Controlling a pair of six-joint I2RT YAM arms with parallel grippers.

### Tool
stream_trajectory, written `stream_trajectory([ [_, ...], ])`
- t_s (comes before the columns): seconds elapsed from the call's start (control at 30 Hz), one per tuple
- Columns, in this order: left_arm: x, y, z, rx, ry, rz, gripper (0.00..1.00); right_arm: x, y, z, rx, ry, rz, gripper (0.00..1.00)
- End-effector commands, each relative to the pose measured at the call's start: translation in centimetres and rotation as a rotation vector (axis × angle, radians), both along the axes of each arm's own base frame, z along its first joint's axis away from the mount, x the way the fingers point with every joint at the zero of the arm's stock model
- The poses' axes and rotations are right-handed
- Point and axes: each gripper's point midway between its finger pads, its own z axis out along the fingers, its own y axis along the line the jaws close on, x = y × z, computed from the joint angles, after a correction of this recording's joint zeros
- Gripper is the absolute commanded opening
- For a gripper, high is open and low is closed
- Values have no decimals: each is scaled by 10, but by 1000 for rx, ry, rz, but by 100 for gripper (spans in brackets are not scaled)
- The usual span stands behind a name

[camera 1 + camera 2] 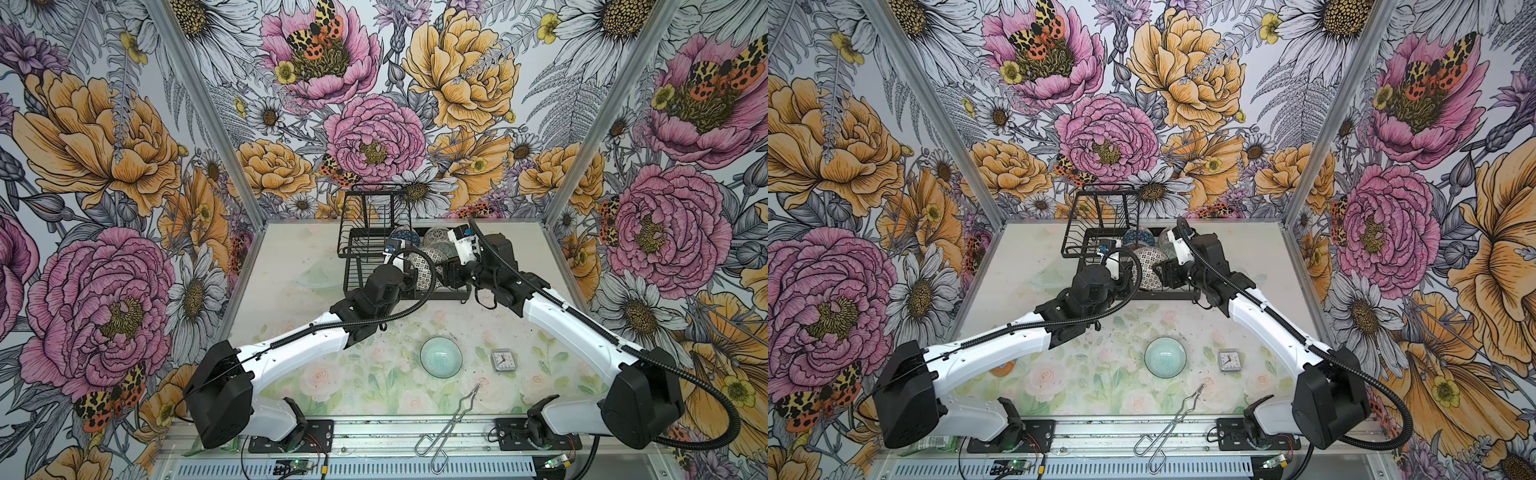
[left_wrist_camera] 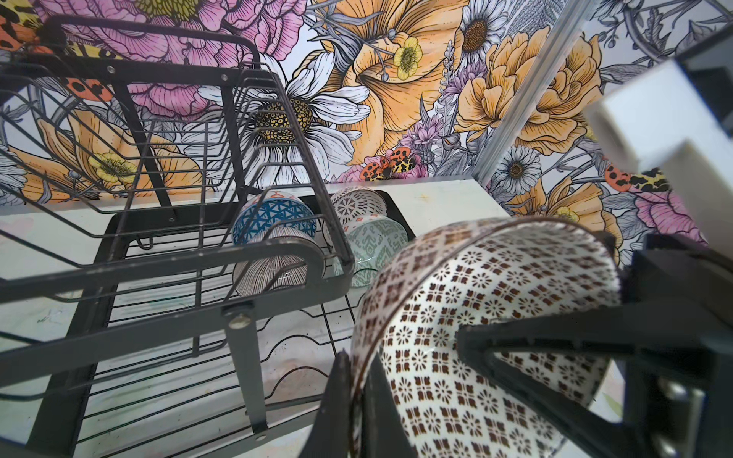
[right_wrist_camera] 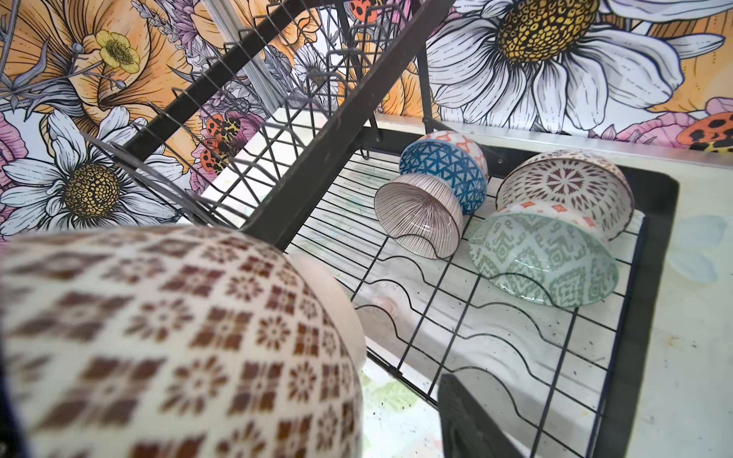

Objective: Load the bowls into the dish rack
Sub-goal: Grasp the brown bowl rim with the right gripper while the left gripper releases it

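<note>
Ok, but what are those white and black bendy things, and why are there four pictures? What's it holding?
Those are two robot arms with pinching grippers. Two pictures look down from above, side by side; the other two come from small cameras on each wrist. The left gripper pinches the rim of a brown-patterned bowl at the black dish rack, where four bowls already lie. The right gripper is close beside it; it is not gripping yet. On the table wait a mint bowl, a little clock, metal tongs and a clear glass dish.
</note>
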Motion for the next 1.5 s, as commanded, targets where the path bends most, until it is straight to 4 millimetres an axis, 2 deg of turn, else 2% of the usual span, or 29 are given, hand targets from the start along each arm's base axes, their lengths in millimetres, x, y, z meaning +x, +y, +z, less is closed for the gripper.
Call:
stream_trajectory([
  [0.0,4,-6,22,-83,-59,-21,0,8,6,19,32,-50,-11,58],
  [0.3,3,-10,21,-70,-53,-46,0,7,8,16,40,-42,-2,28],
  [0.57,1,-11,18,-32,-38,-74,1,7,6,16,34,-48,-6,9],
  [0.7,-1,-9,17,-10,-31,-84,12,7,5,18,31,-54,-13,0],
  [0.9,-8,-5,17,45,-28,-115,54,11,0,17,1,-74,-36,0],
  [0.97,-11,4,15,58,-33,-104,71,14,-5,15,-31,-93,-55,0],
  [1.1,-14,21,11,92,-18,-81,96,25,-18,15,-99,-139,-96,0],
  [1.13,-15,26,10,105,-13,-77,99,28,-21,15,-116,-150,-104,0],
  [1.33,-19,44,5,151,18,-57,99,59,-32,15,-267,-250,-162,0],
  [1.47,-20,51,2,152,30,-47,99,81,-37,18,-354,-398,-215,0],
])
